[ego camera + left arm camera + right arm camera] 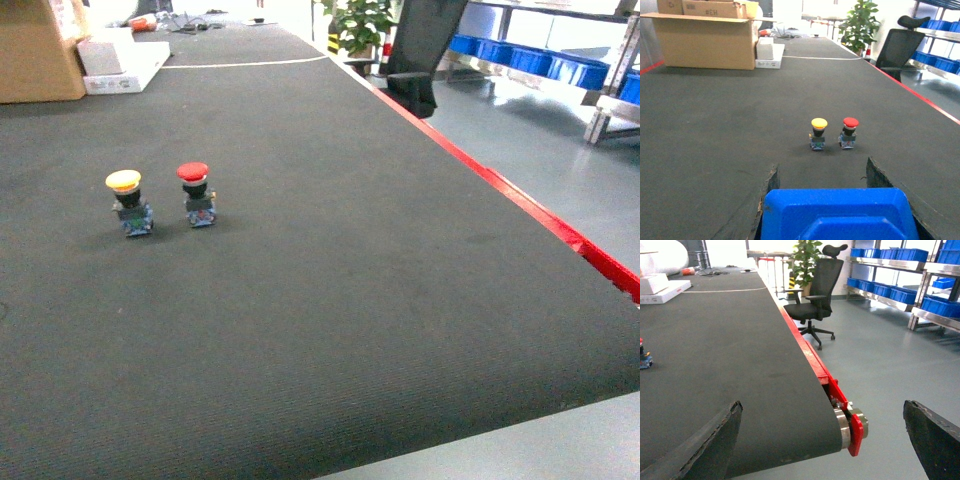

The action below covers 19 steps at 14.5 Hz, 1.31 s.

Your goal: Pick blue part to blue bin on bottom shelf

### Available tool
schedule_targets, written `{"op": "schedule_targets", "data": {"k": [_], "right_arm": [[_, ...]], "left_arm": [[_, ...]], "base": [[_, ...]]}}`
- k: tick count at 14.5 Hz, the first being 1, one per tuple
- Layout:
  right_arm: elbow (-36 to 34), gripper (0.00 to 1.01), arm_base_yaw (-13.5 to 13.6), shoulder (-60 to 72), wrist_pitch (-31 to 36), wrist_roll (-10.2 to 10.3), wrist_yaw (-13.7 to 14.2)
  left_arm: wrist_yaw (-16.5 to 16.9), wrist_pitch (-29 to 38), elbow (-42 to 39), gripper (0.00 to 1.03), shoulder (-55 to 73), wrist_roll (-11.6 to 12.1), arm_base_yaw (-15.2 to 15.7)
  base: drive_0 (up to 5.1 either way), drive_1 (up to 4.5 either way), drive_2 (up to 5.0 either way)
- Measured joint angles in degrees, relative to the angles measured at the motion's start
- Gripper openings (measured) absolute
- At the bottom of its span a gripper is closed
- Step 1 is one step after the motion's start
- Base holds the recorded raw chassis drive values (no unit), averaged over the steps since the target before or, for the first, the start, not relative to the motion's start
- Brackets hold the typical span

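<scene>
Left claw (822,172) grasps a blue part (839,214), unseen from the head view; right claw (822,432) released.

Yellow-capped button (127,201) stands beside red-capped button (196,192) on the black belt (330,300).

Dark ribbed conveyor belt (330,300) is the work surface, red side rail (520,205) along its right edge, end roller visible at the near right corner in the right wrist view. Two push-button parts stand upright near the left edge, just beside each other, not touching: yellow-capped button (127,202) on the left, red-capped button (196,194) on the right. Far left corner: cardboard box (38,50), with white flat boxes (125,62) just beside it. Thin white line (245,63) crosses the belt at the far end.
</scene>
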Motion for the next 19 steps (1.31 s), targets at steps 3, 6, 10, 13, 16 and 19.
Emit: {"op": "schedule_targets", "data": {"k": [3,6,10,13,16,19], "right_arm": [[0.0,0.98,0.0,0.0,0.0,0.0,0.0],[0.0,0.98,0.0,0.0,0.0,0.0,0.0],[0.0,0.98,0.0,0.0,0.0,0.0,0.0],[0.0,0.98,0.0,0.0,0.0,0.0,0.0],[0.0,0.98,0.0,0.0,0.0,0.0,0.0],[0.0,0.98,0.0,0.0,0.0,0.0,0.0]], "left_arm": [[0.0,0.0,0.0,0.43,0.0,0.0,0.0],[0.0,0.0,0.0,0.43,0.0,0.0,0.0],[0.0,0.0,0.0,0.43,0.0,0.0,0.0],[0.0,0.0,0.0,0.43,0.0,0.0,0.0],[0.0,0.0,0.0,0.43,0.0,0.0,0.0],[0.0,0.0,0.0,0.43,0.0,0.0,0.0]], "base": [[-1.6,-1.58,-1.6],[-1.6,-1.58,-1.6],[-1.6,-1.58,-1.6],[-1.6,-1.58,-1.6],[-1.6,-1.58,-1.6],[-1.6,-1.58,-1.6]]}}
